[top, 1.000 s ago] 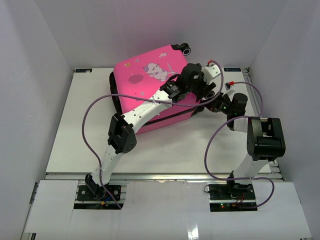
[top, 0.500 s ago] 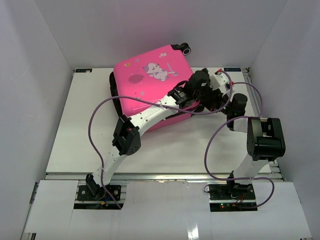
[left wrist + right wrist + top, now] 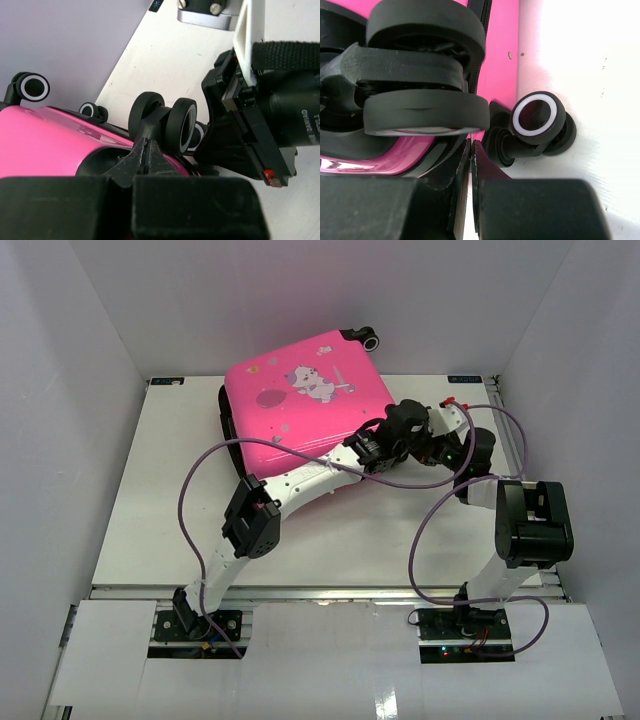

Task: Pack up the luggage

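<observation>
Luggage (image 3: 300, 410) — pink shell, print side up, at the far middle of the worktop (image 3: 150, 510), wheel end to the right.
Left tool (image 3: 146, 145) — fingers pressed together, nothing seen between them, tip at a twin caster (image 3: 177, 125).
Right tool (image 3: 470, 147) — likewise closed, beside the zipper trim (image 3: 479, 65).
Handling, as judged: follow the seam, clear the casters, and keep the tools from colliding.

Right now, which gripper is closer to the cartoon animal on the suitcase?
Left. The left gripper is at the suitcase's near-right corner, by the wheels; the right gripper is slightly nearer the front, beside that corner.
</observation>
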`<act>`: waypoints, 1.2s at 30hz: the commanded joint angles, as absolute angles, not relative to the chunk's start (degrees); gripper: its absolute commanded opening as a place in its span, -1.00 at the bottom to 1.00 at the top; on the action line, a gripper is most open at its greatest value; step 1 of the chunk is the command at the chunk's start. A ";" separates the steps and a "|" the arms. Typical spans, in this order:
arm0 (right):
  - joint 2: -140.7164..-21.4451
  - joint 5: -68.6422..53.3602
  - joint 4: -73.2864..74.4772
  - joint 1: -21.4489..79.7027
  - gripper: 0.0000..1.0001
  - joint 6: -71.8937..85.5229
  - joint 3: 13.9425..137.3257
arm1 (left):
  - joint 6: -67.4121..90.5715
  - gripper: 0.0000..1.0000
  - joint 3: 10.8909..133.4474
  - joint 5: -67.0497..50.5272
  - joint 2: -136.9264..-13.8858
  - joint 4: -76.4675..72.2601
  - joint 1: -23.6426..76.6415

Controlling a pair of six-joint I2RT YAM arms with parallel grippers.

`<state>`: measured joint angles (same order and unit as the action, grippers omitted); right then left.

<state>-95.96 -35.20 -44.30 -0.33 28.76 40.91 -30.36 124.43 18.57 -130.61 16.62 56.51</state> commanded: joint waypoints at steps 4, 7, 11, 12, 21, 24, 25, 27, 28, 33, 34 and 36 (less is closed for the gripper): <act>-89.64 -30.22 -40.40 5.13 -0.84 24.86 37.70 | -22.42 -1.00 108.85 26.27 -122.04 26.10 53.32; -86.20 -27.59 -40.29 7.65 -0.84 24.43 34.92 | -20.35 -1.00 101.42 26.10 -117.06 24.77 53.26; -83.24 -25.35 -39.73 10.28 -0.84 23.71 31.64 | -17.50 -1.00 90.90 27.04 -110.58 23.56 52.86; -82.78 -24.73 -39.59 11.01 -0.84 23.51 31.01 | -16.27 -1.00 87.84 26.93 -108.08 22.65 52.55; -79.21 -19.11 -40.59 20.32 -0.84 23.34 25.61 | -7.16 -1.00 72.14 27.98 -87.92 20.43 49.91; -77.75 -17.10 -39.52 22.27 -0.84 23.03 24.72 | -3.26 -1.00 70.51 29.46 -81.69 21.80 48.28; -77.26 -16.45 -39.03 22.76 -0.84 23.03 24.61 | -0.66 -1.00 70.40 30.22 -79.14 22.84 47.30; -76.16 -15.11 -38.55 24.88 -0.84 23.03 24.37 | 3.53 -1.00 70.01 32.82 -77.23 25.67 44.16; -75.83 -14.06 -38.09 25.93 -0.84 22.78 24.47 | 6.00 -1.00 69.64 34.54 -75.71 26.20 42.94; -75.17 -4.93 -34.42 26.59 -0.85 21.55 24.82 | 11.53 -1.00 69.82 35.52 -72.45 26.53 39.03; -75.35 -4.79 -34.11 25.00 -0.85 21.67 25.06 | 11.72 -0.96 70.13 34.90 -72.63 26.47 38.42; -76.38 -5.57 -33.75 19.83 -0.85 22.26 25.82 | 12.97 -0.94 70.59 33.81 -74.34 26.93 36.43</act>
<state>-76.21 -8.75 -36.51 25.75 23.03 25.23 7.74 69.91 34.00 -72.54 24.61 38.19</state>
